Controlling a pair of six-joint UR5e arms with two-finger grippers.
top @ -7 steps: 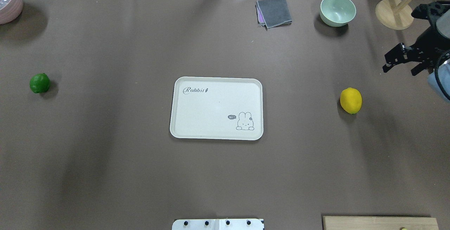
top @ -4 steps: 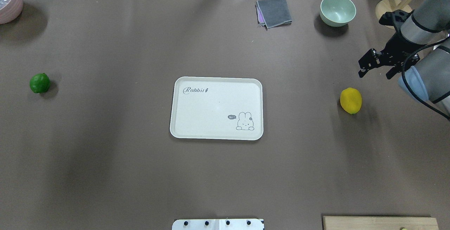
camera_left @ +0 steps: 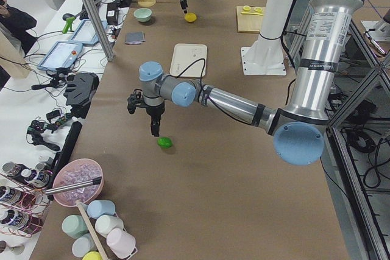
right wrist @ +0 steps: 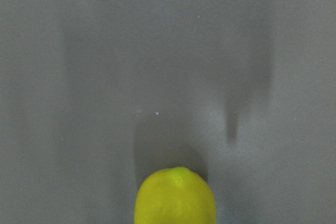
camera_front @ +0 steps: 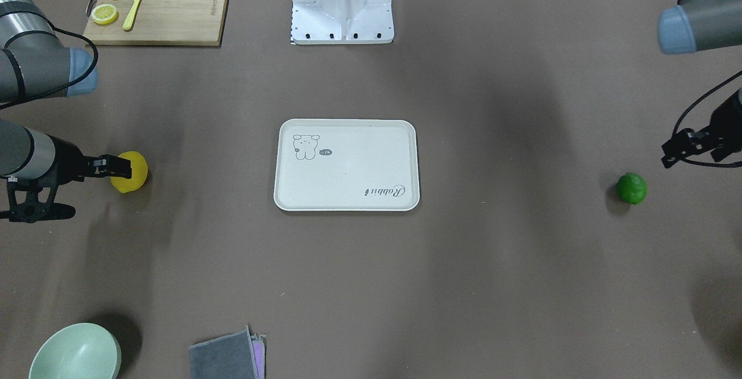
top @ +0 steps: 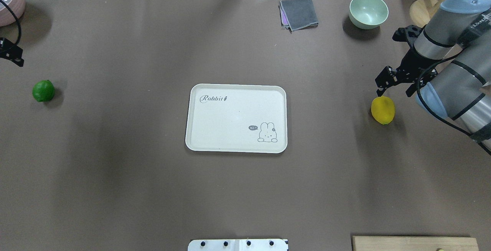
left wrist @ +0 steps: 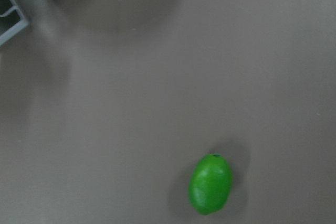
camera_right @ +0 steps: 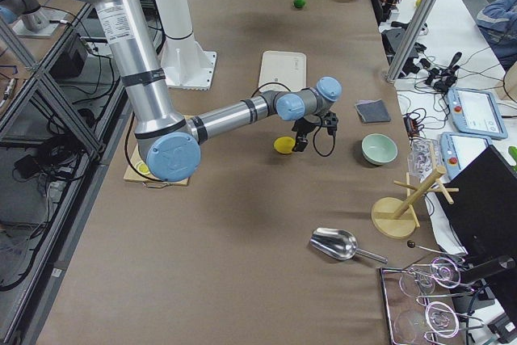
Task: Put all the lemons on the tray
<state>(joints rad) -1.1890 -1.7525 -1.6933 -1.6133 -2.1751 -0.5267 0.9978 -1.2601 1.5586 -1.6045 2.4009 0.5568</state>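
Facing the tray (top: 230, 116) from the robot's side, mount plate (top: 238, 245): white, at the near edge of the counter (top: 115, 189), in line with the tray's middle.
Cutting board (camera_front: 155, 8): wooden, nearer the robot than the tray and off to its right; lemon slices (camera_front: 105, 14) and a yellow knife (camera_front: 135, 13) lie on it.
Tray: cream-white, flat at mid-counter, "Rabbit" script at its far left corner, rabbit drawing at its near right corner.
Yellow lemon (top: 383, 109): on the counter well to the tray's right, about level with the tray's middle, off the tray.
Right claw (top: 395, 84): above the counter, just beyond the yellow lemon on the side away from the robot. Its jaws look spread and grip nothing; its wrist view shows only the lemon's top at the bottom edge.
Green lemon (top: 43, 90): on the counter well to the tray's left, level with the tray's far edge, also off the tray.
Left claw (camera_front: 687, 147): above the counter, further from the tray than the green lemon and clear of it. Jaws apart, empty.
Cloth (top: 299, 13): grey, folded, beyond the tray's far right corner.
Green bowl (top: 368, 11): pale, right of the cloth.
Wooden stand (top: 427, 13): further right again, partly behind the right arm.
Pink bowl (top: 9, 3): far beyond the tray's left side, at the counter's corner.
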